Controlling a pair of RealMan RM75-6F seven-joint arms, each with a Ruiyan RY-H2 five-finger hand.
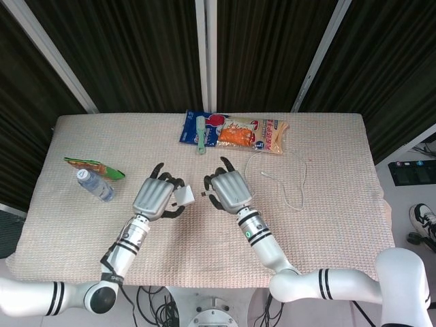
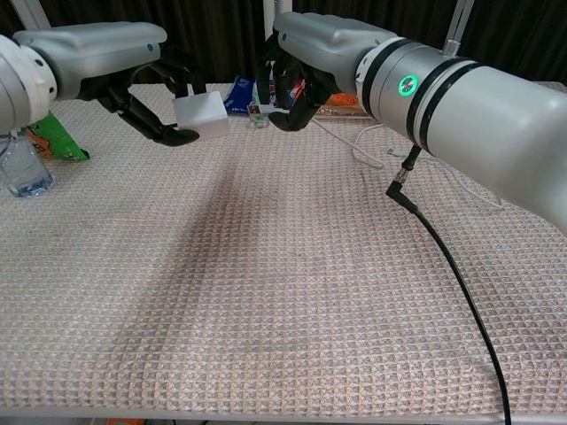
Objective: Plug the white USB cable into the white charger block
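Charger block (image 2: pixel 200 114), small and white, is up in the air over the bench (image 1: pixel 327 225), pinched in the left hand (image 1: pixel 155 198). The fingers curl around it from behind. The right hand (image 1: pixel 228 190) is just beside it, fingers curled in around the plug end of the white USB cable (image 1: pixel 296 184). The plug itself is mostly hidden in the chest view, so can't tell which way it faces. The rest of the cable trails away to the right and lies loose on the bench.

Both hands are close together w/ a small gap between plug and block. So the step now looks like lining them up and pushing in.

How to do it well, I think:
- Keep the block still. Let only the plug hand move.
- Turn the block so its hole faces the plug. Can't see the hole from here.
- Bring the plug in straight, not tilted, or it may bump the edge and slip.
- Push slow. If it won't go, flip the plug, don't force it.
- Leave the cable slack so it doesn't tug the plug sideways.

Containers: a clear water bottle (image 1: pixel 95 184) lies near the left edge, cap on; can't tell how full. Next to it is a green snack bag (image 1: pixel 94 167). At the back are a blue packet (image 1: pixel 197 129) and an orange snack bag (image 1: pixel 253 134), touching each other. All look closed & well apart from the hands.
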